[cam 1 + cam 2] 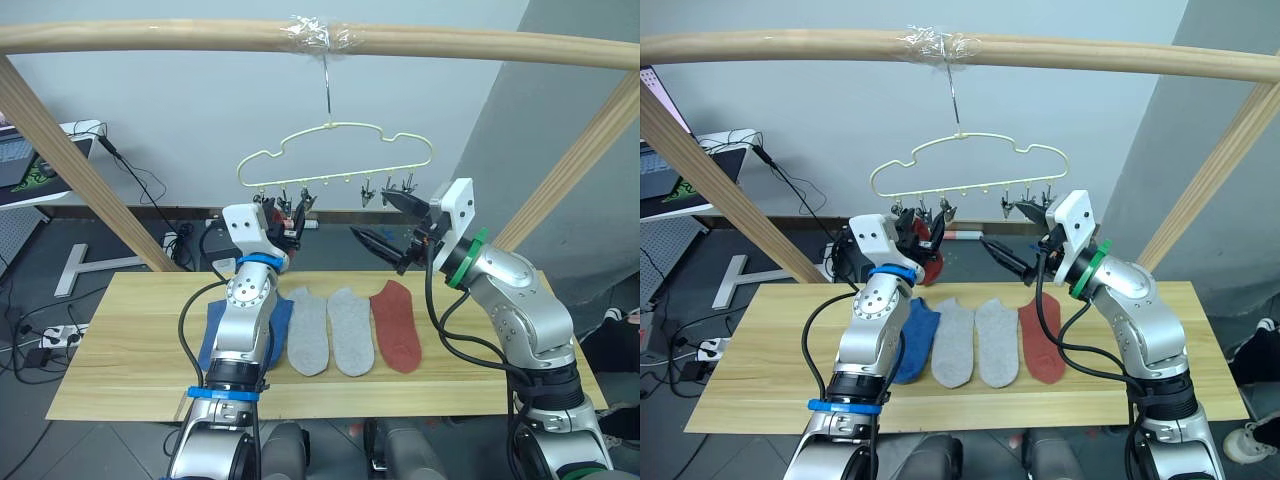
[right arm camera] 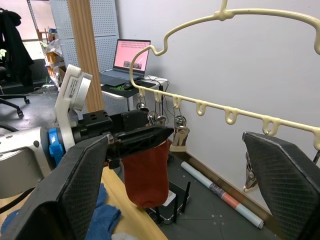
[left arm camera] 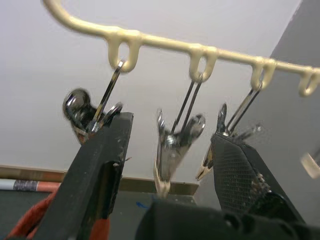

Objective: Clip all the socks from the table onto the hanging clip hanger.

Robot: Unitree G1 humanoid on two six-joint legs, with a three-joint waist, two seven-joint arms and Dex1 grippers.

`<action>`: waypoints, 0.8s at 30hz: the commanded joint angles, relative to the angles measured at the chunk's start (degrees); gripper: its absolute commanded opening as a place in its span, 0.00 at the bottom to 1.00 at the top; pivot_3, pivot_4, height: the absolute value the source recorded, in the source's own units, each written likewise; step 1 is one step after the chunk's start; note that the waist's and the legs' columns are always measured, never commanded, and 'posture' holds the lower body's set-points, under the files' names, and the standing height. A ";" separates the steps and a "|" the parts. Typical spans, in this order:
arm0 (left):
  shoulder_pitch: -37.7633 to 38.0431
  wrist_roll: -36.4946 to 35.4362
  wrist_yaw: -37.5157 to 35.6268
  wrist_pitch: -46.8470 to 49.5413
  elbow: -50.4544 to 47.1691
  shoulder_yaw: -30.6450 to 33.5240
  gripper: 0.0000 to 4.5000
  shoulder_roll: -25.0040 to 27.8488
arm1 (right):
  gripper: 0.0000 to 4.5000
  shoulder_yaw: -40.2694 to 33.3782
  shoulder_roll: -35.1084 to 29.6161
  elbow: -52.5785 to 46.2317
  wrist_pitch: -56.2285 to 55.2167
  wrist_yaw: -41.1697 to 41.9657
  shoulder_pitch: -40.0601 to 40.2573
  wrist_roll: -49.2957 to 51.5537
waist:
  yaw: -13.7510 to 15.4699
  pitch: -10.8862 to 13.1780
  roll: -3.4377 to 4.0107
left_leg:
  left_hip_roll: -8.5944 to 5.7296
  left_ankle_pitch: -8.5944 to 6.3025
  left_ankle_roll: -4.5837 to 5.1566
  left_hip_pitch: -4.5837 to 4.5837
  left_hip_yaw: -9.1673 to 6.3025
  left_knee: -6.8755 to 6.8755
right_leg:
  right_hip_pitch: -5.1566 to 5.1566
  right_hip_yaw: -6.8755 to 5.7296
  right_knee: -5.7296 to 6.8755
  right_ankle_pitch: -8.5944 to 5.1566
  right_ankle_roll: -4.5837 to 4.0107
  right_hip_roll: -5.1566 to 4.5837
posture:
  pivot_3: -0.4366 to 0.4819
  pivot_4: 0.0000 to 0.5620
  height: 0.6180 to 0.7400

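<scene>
Left eye view looks down on a wooden counter (image 1: pixel 130 330) with socks laid in a row: a blue sock (image 1: pixel 915 340) partly behind the left arm, two grey socks (image 1: pixel 308 330) (image 1: pixel 351 330) side by side in the middle, and one rust red sock (image 1: pixel 396 325) at the right end of the row. Above them a pale yellow clip hanger (image 1: pixel 335 155) hangs by its hook from a thick wooden bar (image 1: pixel 150 37), where clear tape is wrapped around the bar. Small metal clips (image 1: pixel 385 190) dangle along the hanger's lower wire.

The left gripper (image 1: pixel 290 222) is raised to the left end of the hanger and grasps a second rust red sock (image 2: pixel 146 172), which droops below its fingers (image 2: pixel 142 136) just under the leftmost clips. In the left wrist view those fingers (image 3: pixel 100 165) stand on either side of one hanging clip (image 3: pixel 172 145), with a bit of red fabric visible at the lower corner beside the near finger.

The right gripper (image 1: pixel 392 228) is lifted near the right end of the hanger, its two black fingers (image 1: pixel 375 243) spread wide and holding nothing, close to the clips but apart from them.

Behind the counter, a laptop (image 2: pixel 131 55) sits on a side desk, and cables trail across the floor (image 1: pixel 60 300).
</scene>
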 commanded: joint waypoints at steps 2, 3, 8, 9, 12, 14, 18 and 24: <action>-1.30 0.71 0.12 -2.10 0.22 0.06 0.63 0.27 | 1.00 -0.96 -0.02 -1.78 -0.16 -0.73 -1.29 1.33 | -0.02 0.00 0.00 | 0.00 0.00 0.00 0.00 0.01 0.00 | 0.00 0.01 0.00 0.00 0.00 0.00 | 0.44 0.34 1.00; -1.31 0.69 0.13 -2.18 0.22 0.06 0.63 0.23 | 1.00 -0.97 -0.09 -1.89 -0.14 -0.79 -1.22 1.36 | -0.02 0.00 0.00 | 0.01 0.00 0.00 0.00 0.01 0.00 | 0.00 0.00 0.00 0.00 0.00 0.00 | 0.44 0.34 1.00; -1.43 0.65 0.17 -2.24 0.38 0.11 0.51 0.07 | 1.00 -1.03 -0.19 -1.96 -0.08 -1.02 -1.13 1.33 | -0.03 0.00 0.00 | 0.01 0.00 0.00 0.00 0.00 0.00 | 0.00 0.00 0.00 0.00 0.00 0.00 | 0.44 0.34 1.00; -1.48 0.62 0.14 -2.23 0.41 0.12 0.51 0.06 | 1.00 -1.05 -0.17 -1.94 -0.08 -1.08 -1.15 1.32 | -0.03 0.00 0.00 | 0.01 0.00 0.00 0.00 0.00 0.00 | 0.00 0.00 0.00 0.00 0.00 0.00 | 0.44 0.34 1.00; -1.56 0.57 0.18 -2.25 0.37 0.18 0.51 0.05 | 1.00 -1.07 -0.12 -2.04 0.04 -1.21 -1.14 1.35 | -0.04 0.00 0.00 | 0.01 0.00 0.00 0.00 -0.01 0.00 | 0.00 0.00 0.00 0.00 0.00 0.00 | 0.44 0.35 1.00; -1.60 0.60 0.23 -2.25 0.35 0.20 0.51 0.06 | 1.00 -1.07 -0.12 -2.11 0.12 -1.26 -1.10 1.35 | -0.04 0.00 0.00 | 0.01 0.00 0.00 0.00 -0.01 0.00 | 0.00 0.00 0.00 0.00 0.00 0.00 | 0.44 0.35 1.00; -1.76 0.61 0.36 -2.52 0.30 0.33 0.51 0.09 | 1.00 -1.07 -0.10 -2.17 0.25 -1.43 -1.18 1.46 | -0.05 0.00 0.00 | 0.01 0.00 0.00 0.00 -0.01 0.00 | 0.00 0.00 0.00 0.00 0.00 0.00 | 0.44 0.35 1.00; -2.27 0.74 0.54 -2.97 0.80 0.66 0.51 0.33 | 1.00 -0.86 -0.20 -2.06 0.11 -1.53 -1.27 1.64 | -0.05 0.00 0.00 | 0.01 0.00 0.00 0.00 -0.01 0.00 | 0.00 -0.01 0.00 -0.01 0.01 0.00 | 0.44 0.35 1.00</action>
